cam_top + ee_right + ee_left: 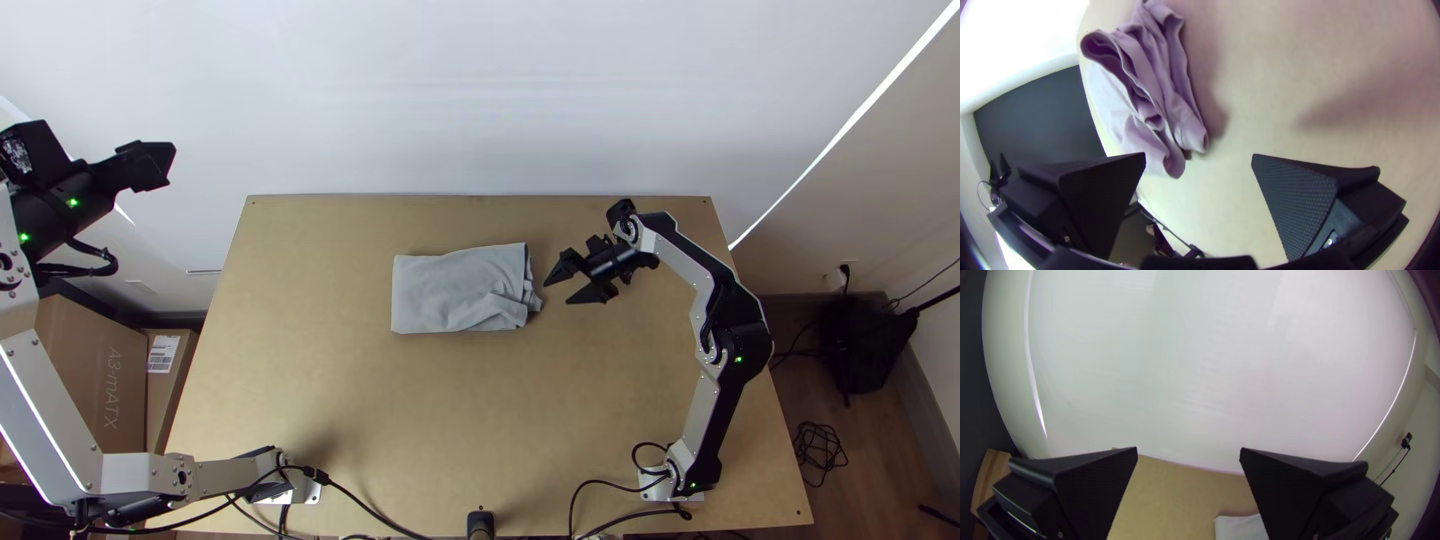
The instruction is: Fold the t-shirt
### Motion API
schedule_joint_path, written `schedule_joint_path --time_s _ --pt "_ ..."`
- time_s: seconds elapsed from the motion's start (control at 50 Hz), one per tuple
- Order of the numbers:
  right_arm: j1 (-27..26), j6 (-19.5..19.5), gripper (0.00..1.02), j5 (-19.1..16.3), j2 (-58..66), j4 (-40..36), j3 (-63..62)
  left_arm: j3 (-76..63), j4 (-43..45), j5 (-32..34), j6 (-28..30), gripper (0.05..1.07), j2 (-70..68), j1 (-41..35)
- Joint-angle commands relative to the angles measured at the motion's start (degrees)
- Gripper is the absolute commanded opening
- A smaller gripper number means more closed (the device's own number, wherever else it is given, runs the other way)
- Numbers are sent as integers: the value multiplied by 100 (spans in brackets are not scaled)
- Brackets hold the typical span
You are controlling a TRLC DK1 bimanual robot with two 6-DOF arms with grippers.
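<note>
Clock directions are as in the top view, twelve at the table's far edge.

Item: cardboard box, off the table at nine o'clock. Beside it, a narrower carton with a white label.

Item: left gripper, black, at ten o'clock from the table's middle, seen outside the table's outline. Fingers wide apart, nothing between them. The t-shirt lies well apart from it, toward four o'clock.

Item: left arm, silver-grey links, black joints; base at the table's seven o'clock.

Item: the t-shirt, grey, on the wooden table, a little beyond the middle, toward twelve. Folded into a roughly rectangular bundle; end at nine o'clock straight and fairly smooth, end at three o'clock loose, with several layers rumpled and curled. Creases run across its surface near that end. Held by neither gripper.

Item: right gripper, black, just beside the shirt's ruffled end, not touching. Fingers wide apart, nothing between them; the shirt lies at nine o'clock from its fingertips.

Item: right arm, silver-grey and black; base at the table's five o'clock.

Item: black cables, tangled on the floor off the table at four o'clock.
</note>
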Motion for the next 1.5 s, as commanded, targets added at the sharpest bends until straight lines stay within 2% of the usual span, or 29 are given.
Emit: schedule_joint_path --time_s 0.0,0.16,0.24,0.4,0.54,0.64,0.74,0.78,0.84,0.88,1.02,1.12,1.48 --pt "88 -109 98 -45 -167 535 -114 140 127 75 64 103 37 46" --pt "334 110 98 -18 -123 1730 -193 158 118 75 90 103 46 116" --pt "484 128 98 105 18 2056 -122 175 127 75 99 103 55 125" --pt "800 234 98 184 483 2179 291 211 127 75 99 103 63 125" --pt "1090 357 98 386 932 2249 774 211 136 75 117 103 63 204" --pt "1213 568 96 483 1257 2249 1143 211 118 75 143 103 55 283" --pt "1240 717 80 483 1450 2249 1372 211 74 75 213 103 19 319" --pt "1240 734 62 483 1512 2258 1442 211 65 75 231 103 19 363" --pt "1204 849 25 544 1591 2416 1477 211 56 75 266 103 11 406" --pt "1152 901 2 553 1608 2539 1460 211 48 75 284 103 11 442" --pt "826 1033 2 632 1547 2680 1240 211 12 84 292 103 11 450" --pt "413 1112 2 711 1230 3075 765 211 21 84 292 103 11 406" --pt "-1810 1121 2 746 650 3295 247 202 118 84 222 103 46 196"
